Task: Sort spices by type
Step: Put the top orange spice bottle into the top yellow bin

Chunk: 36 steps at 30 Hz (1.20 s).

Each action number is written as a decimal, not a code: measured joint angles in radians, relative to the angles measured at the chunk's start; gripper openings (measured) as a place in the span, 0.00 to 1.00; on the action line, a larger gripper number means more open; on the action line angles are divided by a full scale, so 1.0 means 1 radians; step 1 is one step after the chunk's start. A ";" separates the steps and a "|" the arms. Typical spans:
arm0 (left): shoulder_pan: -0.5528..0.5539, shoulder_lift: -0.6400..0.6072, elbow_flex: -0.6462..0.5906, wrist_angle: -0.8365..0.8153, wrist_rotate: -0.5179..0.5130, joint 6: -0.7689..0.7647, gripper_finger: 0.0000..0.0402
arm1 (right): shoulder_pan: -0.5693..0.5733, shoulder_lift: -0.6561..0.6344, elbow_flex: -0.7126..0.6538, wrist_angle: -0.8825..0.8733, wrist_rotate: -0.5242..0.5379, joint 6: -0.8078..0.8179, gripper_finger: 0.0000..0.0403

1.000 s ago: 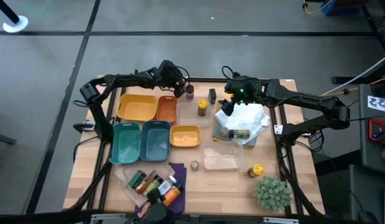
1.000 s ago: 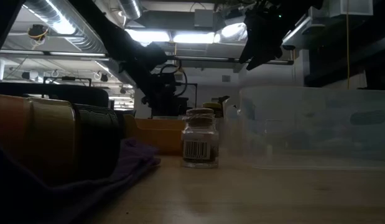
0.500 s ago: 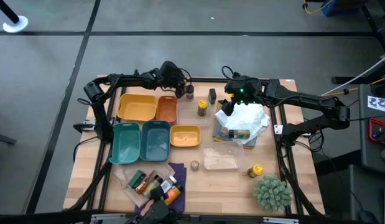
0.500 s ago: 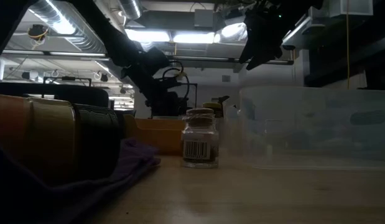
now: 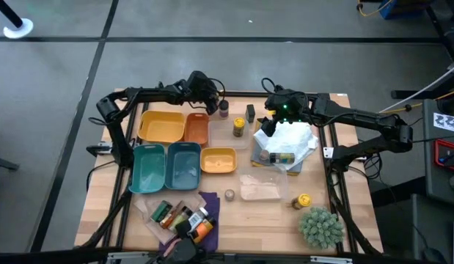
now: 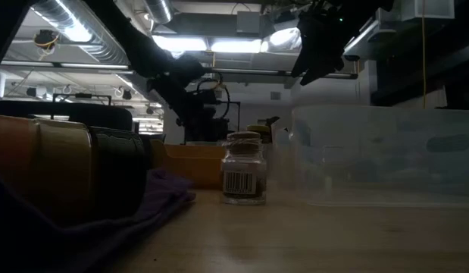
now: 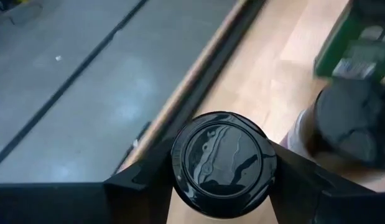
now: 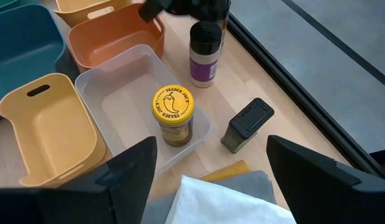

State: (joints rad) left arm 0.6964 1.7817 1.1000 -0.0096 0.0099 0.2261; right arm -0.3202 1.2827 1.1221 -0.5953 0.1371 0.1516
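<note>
the left arm reaches across the far edge of the table (image 5: 234, 213), its left gripper (image 5: 212, 106) at the back edge just beyond the orange tray (image 5: 196, 129). in the left wrist view its two dark fingers (image 7: 301, 171) sit against either side of a black-capped jar (image 7: 221, 163), grasping it by the cap; a second black-capped jar (image 8: 205, 53) with a purple label stands just beside it, close to the table's rail.

the right arm comes in from the right side, its right gripper (image 5: 274, 110) hovering over the back of the table above a white cloth (image 5: 289, 138). its fingers (image 8: 127, 171) are spread apart with nothing between them.

below that gripper a yellow-capped jar (image 8: 173, 114) stands upright in a clear shallow tray (image 8: 114, 109), and a dark green tin (image 8: 247, 124) stands on the bare wood just beside the tray. a small yellow tray (image 5: 218, 160) sits next to the clear one, a larger yellow tray (image 5: 161, 126) and two teal trays (image 5: 166, 165) further left.

nearer the front, a small jar with a barcode label (image 6: 243, 168) stands alone on open wood, with another clear tub (image 5: 262, 187) beside it, a yellow-capped jar (image 5: 304, 200) and a spiky green plant (image 5: 320, 226) toward the right corner. a cluster of bottles (image 5: 184, 218) lies on a purple cloth (image 5: 210, 199) at the front edge. the middle front of the table is open wood.
</note>
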 joint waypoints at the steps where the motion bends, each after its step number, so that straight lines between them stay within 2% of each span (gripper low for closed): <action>1: 0.000 -0.017 0.001 -0.009 0.000 -0.006 0.48 | 0.000 0.000 0.000 0.000 0.000 0.000 0.75; 8: -0.003 -0.197 0.001 -0.171 -0.022 -0.034 0.48 | 0.000 0.000 0.000 -0.001 0.000 0.000 0.75; 16: -0.011 -0.449 0.001 -0.466 -0.026 -0.133 0.48 | 0.000 0.000 0.000 -0.001 0.000 0.000 0.75; 22: -0.040 -0.585 0.001 -0.681 -0.051 -0.201 0.48 | 0.000 0.000 0.000 0.000 0.000 0.000 0.75; 31: -0.092 -0.643 0.000 -0.922 -0.179 -0.354 0.49 | 0.000 0.000 0.000 0.000 0.000 0.000 0.75; 36: -0.119 -0.643 -0.085 -0.864 -0.193 -0.430 0.49 | 0.000 0.000 0.000 0.000 0.000 -0.001 0.75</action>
State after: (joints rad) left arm 0.5778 1.1385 1.0150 -0.8737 -0.1832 -0.2039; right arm -0.3204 1.2827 1.1221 -0.5953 0.1372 0.1505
